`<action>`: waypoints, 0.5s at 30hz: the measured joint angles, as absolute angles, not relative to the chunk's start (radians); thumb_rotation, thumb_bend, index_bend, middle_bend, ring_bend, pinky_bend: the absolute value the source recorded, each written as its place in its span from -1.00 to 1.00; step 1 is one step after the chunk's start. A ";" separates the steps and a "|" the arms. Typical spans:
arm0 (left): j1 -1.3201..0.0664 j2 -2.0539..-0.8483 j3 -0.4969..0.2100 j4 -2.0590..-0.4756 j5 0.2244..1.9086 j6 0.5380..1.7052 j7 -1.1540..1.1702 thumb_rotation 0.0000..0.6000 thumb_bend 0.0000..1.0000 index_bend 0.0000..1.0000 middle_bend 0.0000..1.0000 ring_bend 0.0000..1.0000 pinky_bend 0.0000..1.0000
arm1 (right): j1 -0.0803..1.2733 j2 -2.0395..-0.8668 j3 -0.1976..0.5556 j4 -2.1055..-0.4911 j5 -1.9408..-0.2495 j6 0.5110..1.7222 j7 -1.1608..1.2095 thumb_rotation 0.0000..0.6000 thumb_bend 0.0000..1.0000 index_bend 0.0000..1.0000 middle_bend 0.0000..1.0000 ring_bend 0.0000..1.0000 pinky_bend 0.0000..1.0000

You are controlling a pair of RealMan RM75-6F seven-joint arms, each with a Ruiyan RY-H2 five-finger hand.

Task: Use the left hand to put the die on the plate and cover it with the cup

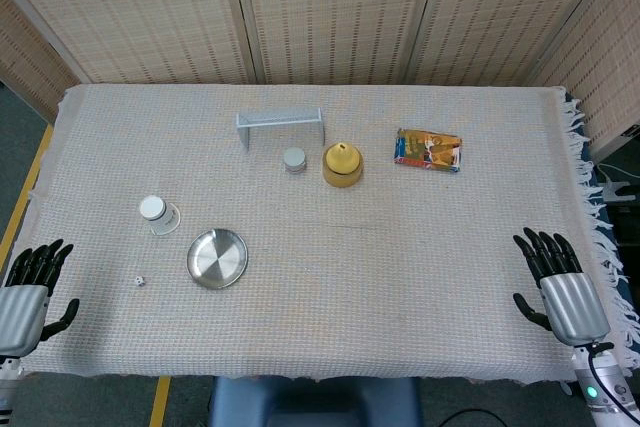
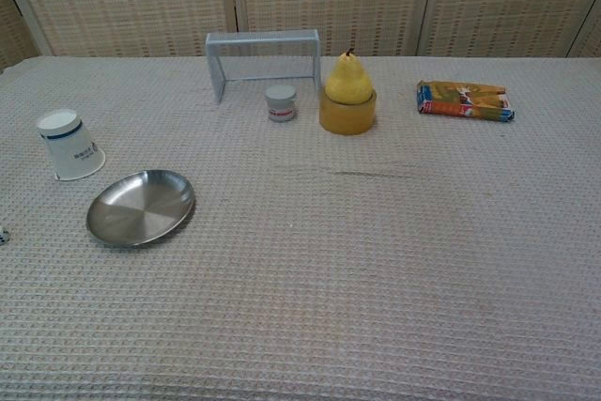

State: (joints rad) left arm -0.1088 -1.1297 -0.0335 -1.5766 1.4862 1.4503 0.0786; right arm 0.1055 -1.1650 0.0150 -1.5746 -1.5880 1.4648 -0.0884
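The die (image 1: pixel 140 280) is lying on the cloth just left of the plate (image 1: pixel 217 258), not touching it. The cup (image 1: pixel 156 214) is standing upside down just beyond the plate, to its upper left. Your left hand (image 1: pixel 27 290) is hovering at the table's near edge, left of the plate, fingers spread and holding nothing. Your right hand (image 1: pixel 558 282) is hovering far right of the plate, equally spread and empty. Beyond the plate are standing a wire rack (image 1: pixel 280 125), a small jar (image 1: pixel 294 159), a pear (image 2: pixel 348 78) on a roll of yellowish tape and a snack packet (image 1: pixel 428 149).
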 measured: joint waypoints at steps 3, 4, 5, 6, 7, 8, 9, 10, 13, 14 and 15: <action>-0.105 -1.143 -0.034 -1.577 1.478 1.454 0.112 1.00 -0.23 -1.00 -1.00 -1.00 -0.96 | 0.104 -1.159 0.007 -1.579 -1.605 1.470 -0.080 1.00 -0.62 -1.00 -1.00 -1.00 -1.00; -0.104 -1.146 -0.033 -1.580 1.476 1.452 0.122 1.00 -0.22 -1.00 -1.00 -1.00 -0.93 | 0.103 -1.156 0.005 -1.581 -1.608 1.472 -0.077 1.00 -0.62 -1.00 -1.00 -1.00 -1.00; -0.105 -1.149 -0.031 -1.582 1.475 1.448 0.128 1.00 -0.22 -1.00 -1.00 -1.00 -0.89 | 0.101 -1.153 0.004 -1.583 -1.610 1.475 -0.075 1.00 -0.62 -1.00 -1.00 -1.00 -1.00; -0.106 -1.156 -0.029 -1.584 1.475 1.442 0.133 1.00 -0.22 -1.00 -0.98 -1.00 -0.81 | 0.100 -1.151 0.004 -1.586 -1.612 1.480 -0.073 1.00 -0.62 -1.00 -1.00 -1.00 -1.00; -0.108 -1.161 -0.029 -1.584 1.474 1.437 0.135 1.00 -0.22 -1.00 -0.90 -0.97 -0.69 | 0.098 -1.150 0.004 -1.587 -1.614 1.484 -0.072 1.00 -0.62 -1.00 -1.00 -1.00 -1.00; -0.110 -1.169 -0.029 -1.584 1.473 1.433 0.138 1.00 -0.23 -1.00 -0.80 -0.91 -0.57 | 0.097 -1.149 0.004 -1.589 -1.615 1.489 -0.071 1.00 -0.62 -1.00 -1.00 -1.00 -1.00; -0.113 -1.181 -0.030 -1.582 1.470 1.428 0.143 1.00 -0.23 -0.95 -0.55 -0.72 -0.29 | 0.095 -1.149 0.005 -1.590 -1.618 1.496 -0.070 1.00 -0.62 -1.00 -1.00 -1.00 -1.00; -0.117 -1.192 -0.033 -1.579 1.466 1.424 0.147 1.00 -0.23 -0.84 -0.28 -0.50 -0.02 | 0.094 -1.148 0.005 -1.590 -1.620 1.499 -0.070 1.00 -0.62 -1.00 -1.00 -1.00 -1.00; -0.132 -1.241 -0.047 -1.555 1.456 1.416 0.164 1.00 -0.22 -0.49 0.34 0.04 0.47 | 0.094 -1.147 0.004 -1.594 -1.619 1.492 -0.069 1.00 -0.62 -1.00 -1.00 -1.00 -1.00; -0.137 -1.258 -0.053 -1.543 1.453 1.415 0.168 1.00 -0.22 -0.39 0.52 0.19 0.58 | 0.095 -1.146 0.003 -1.595 -1.618 1.488 -0.069 1.00 -0.62 -1.00 -1.00 -1.00 -1.00; -0.145 -1.282 -0.063 -1.525 1.446 1.412 0.175 1.00 -0.22 -0.33 0.64 0.30 0.66 | 0.096 -1.144 0.003 -1.597 -1.617 1.484 -0.068 1.00 -0.62 -1.00 -1.00 -1.00 -1.00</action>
State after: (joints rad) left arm -0.1454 -1.2824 -0.0630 -1.5250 1.4462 1.4118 0.1745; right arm 0.0962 -1.1438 0.0029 -1.5975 -1.6170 1.4837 -0.0680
